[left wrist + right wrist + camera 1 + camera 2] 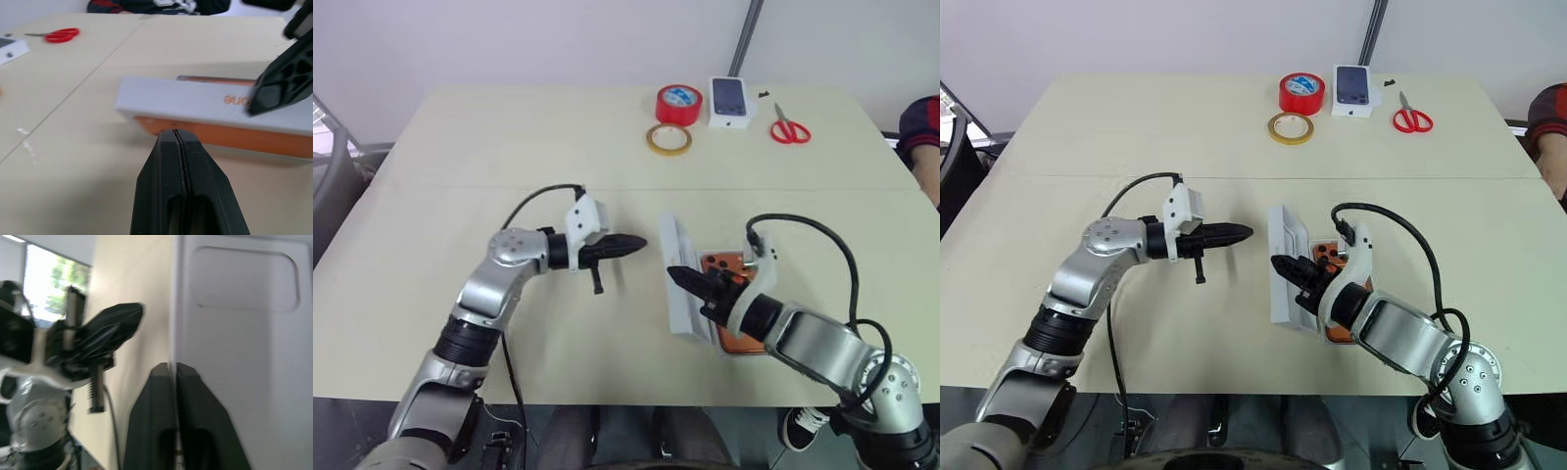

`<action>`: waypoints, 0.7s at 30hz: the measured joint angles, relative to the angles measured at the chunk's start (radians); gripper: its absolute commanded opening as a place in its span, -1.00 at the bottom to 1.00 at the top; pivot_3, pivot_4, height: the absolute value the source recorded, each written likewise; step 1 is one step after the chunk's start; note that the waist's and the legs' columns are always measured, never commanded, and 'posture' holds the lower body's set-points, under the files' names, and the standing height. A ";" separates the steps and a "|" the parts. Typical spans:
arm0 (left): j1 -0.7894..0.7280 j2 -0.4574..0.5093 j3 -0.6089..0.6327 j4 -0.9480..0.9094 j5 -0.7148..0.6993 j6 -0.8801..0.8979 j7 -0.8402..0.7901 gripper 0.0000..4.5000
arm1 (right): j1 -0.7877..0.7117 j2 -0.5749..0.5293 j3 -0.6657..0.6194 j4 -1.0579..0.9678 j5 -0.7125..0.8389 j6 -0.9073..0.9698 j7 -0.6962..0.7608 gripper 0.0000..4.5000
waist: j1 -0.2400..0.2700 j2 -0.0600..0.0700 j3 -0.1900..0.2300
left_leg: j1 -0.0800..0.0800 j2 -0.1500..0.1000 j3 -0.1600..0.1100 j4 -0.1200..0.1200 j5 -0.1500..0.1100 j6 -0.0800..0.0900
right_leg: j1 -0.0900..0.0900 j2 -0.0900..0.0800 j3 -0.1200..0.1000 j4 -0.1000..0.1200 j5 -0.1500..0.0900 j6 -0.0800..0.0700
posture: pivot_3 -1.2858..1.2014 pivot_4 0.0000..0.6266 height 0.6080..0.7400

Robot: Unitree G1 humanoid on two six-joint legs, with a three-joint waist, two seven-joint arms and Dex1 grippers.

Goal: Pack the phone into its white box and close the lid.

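Observation:
The lid (679, 279) stands tilted on its long edge in the middle of the table, its white moulded inner face (244, 357) turned towards my right gripper. Its orange-printed outer face (220, 137) looks towards my left gripper. The orange phone (722, 262) lies just behind it in the white box (730, 352), both largely hidden under my right arm. My right gripper (688, 282) is at the lid's edge, its fingers (156, 396) a narrow slit apart and in line with that edge. My left gripper (628, 244) is shut and empty, pointing at the lid from a short way off.
At the table's far side lie a red tape roll (678, 104), a tan tape ring (668, 139), a small white box with a dark phone picture (731, 101) and red scissors (790, 127). A person's sleeve (922, 122) shows at the right edge.

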 measured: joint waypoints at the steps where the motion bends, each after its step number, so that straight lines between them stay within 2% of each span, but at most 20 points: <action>1: 0.000 -0.015 -0.012 -0.001 0.003 0.000 0.001 -1.00 | -0.001 -0.013 -0.003 0.000 0.000 0.002 0.002 -0.16 | -0.001 0.000 0.000 | 0.000 0.000 0.000 0.000 0.000 0.000 | 0.000 0.000 0.000 0.000 0.000 0.000 | 0.03 -0.52 1.00; 4: -0.002 -0.056 -0.047 -0.005 0.022 -0.006 0.009 -1.00 | -0.040 -0.168 -0.039 0.045 0.004 0.078 0.072 0.50 | 0.001 0.001 0.000 | 0.001 0.000 0.000 0.000 0.000 0.000 | 0.001 0.000 0.000 0.000 0.000 0.000 | 0.03 -0.52 1.00; 9: -0.043 -0.123 -0.112 0.004 0.082 -0.026 0.045 -1.00 | -0.140 -0.492 -0.153 0.194 0.003 0.245 0.225 0.50 | 0.017 0.001 -0.001 | 0.001 0.000 0.000 0.000 0.000 0.001 | 0.002 0.000 0.000 -0.002 0.000 0.000 | 0.03 -0.52 1.00; 13: -0.066 -0.200 -0.162 0.044 0.116 -0.041 0.071 -1.00 | -0.154 -0.613 -0.184 0.261 -0.035 0.312 0.316 0.50 | 0.026 0.000 -0.001 | 0.001 0.000 0.000 0.000 0.000 0.001 | 0.003 0.000 0.000 -0.002 0.000 0.000 | 0.03 -0.52 1.00; 14: -0.067 -0.217 -0.184 0.069 0.123 -0.037 0.076 -1.00 | -0.154 -0.623 -0.194 0.279 -0.060 0.320 0.340 0.26 | 0.025 0.000 -0.001 | 0.001 0.000 0.001 0.000 0.000 0.001 | 0.003 0.000 0.000 -0.002 0.000 0.000 | 0.03 -0.52 1.00; 16: -0.064 -0.246 -0.203 0.104 0.133 -0.029 0.086 -1.00 | -0.153 -0.627 -0.203 0.307 -0.104 0.329 0.372 -0.08 | 0.024 0.000 -0.001 | 0.001 0.000 0.001 0.000 0.000 0.001 | 0.002 0.000 0.001 -0.002 0.000 0.000 | 0.03 -0.52 1.00; 19: -0.074 -0.280 -0.220 0.122 0.144 -0.026 0.100 -1.00 | -0.153 -0.627 -0.203 0.323 -0.177 0.335 0.414 -0.84 | 0.022 0.001 -0.001 | 0.001 0.000 0.001 0.000 0.000 0.001 | 0.001 0.001 0.001 -0.001 0.000 0.000 | 0.03 -0.52 1.00; 20: -0.077 -0.292 -0.221 0.123 0.144 -0.027 0.104 -1.00 | -0.153 -0.627 -0.203 0.322 -0.199 0.337 0.427 -0.98 | 0.023 0.001 -0.001 | 0.001 0.000 0.001 0.000 0.000 0.001 | 0.001 0.001 0.001 -0.001 0.000 0.000 | 0.03 -0.52 1.00; 21: -0.082 -0.300 -0.221 0.126 0.144 -0.027 0.109 -1.00 | -0.153 -0.629 -0.204 0.318 -0.237 0.341 0.448 -0.98 | 0.023 0.001 -0.001 | 0.001 0.000 0.001 0.000 0.000 0.001 | 0.001 0.001 0.001 -0.001 0.000 0.000 | 0.03 -0.52 1.00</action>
